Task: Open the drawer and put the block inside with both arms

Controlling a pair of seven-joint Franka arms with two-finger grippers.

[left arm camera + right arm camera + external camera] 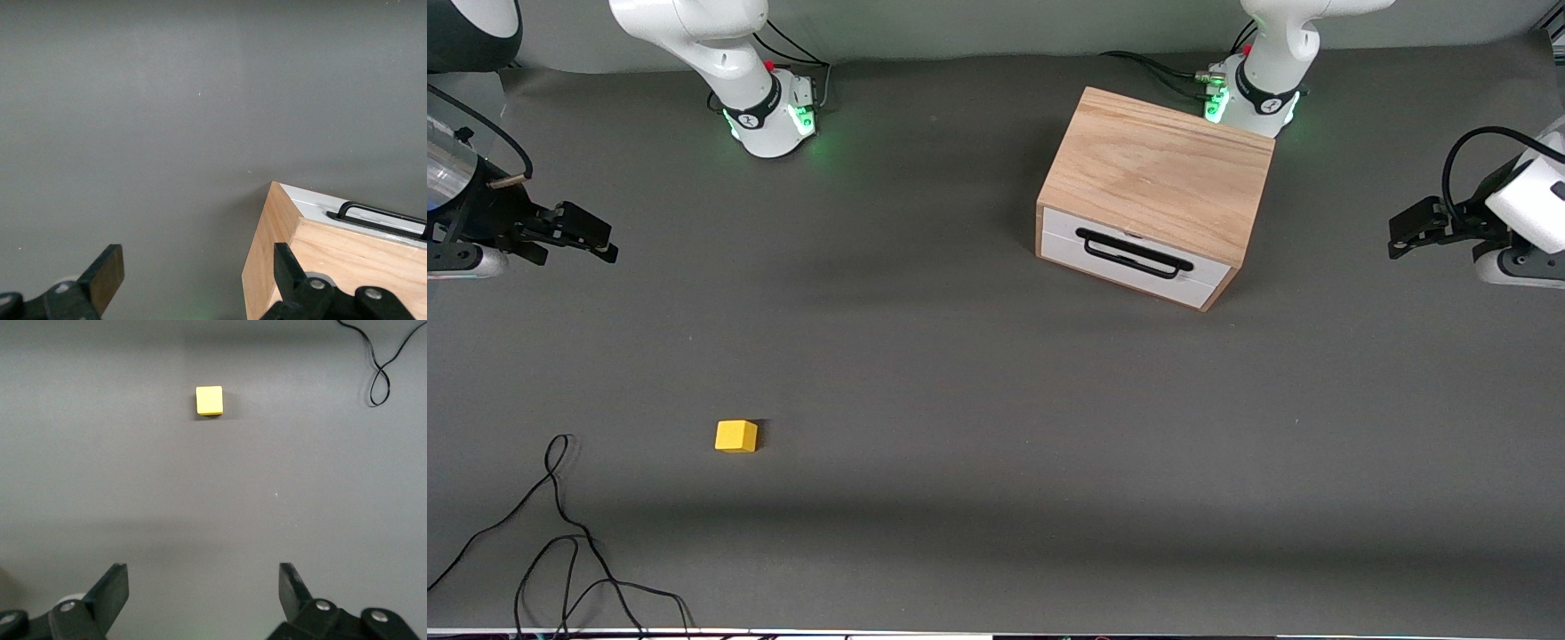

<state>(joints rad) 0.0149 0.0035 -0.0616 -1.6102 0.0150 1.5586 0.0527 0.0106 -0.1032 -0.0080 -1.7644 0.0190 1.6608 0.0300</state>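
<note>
The light wooden box (1156, 173) stands on the grey table close to the left arm's base. Its drawer (1138, 267) is closed, white front and black bar handle (1134, 252) facing the front camera. The yellow block (735, 436) lies on the table nearer to the front camera, toward the right arm's end. My left gripper (1400, 236) hangs open and empty over the table's left-arm end; its wrist view (197, 257) shows the box corner (347, 260) and the handle (380, 213). My right gripper (600, 242) hangs open and empty over the right-arm end; its wrist view (203, 577) shows the block (209, 400).
A loose black cable (560, 524) lies on the table near the front edge at the right arm's end, nearer to the front camera than the block. It also shows in the right wrist view (383, 367). Grey table surface (960, 400) lies between block and box.
</note>
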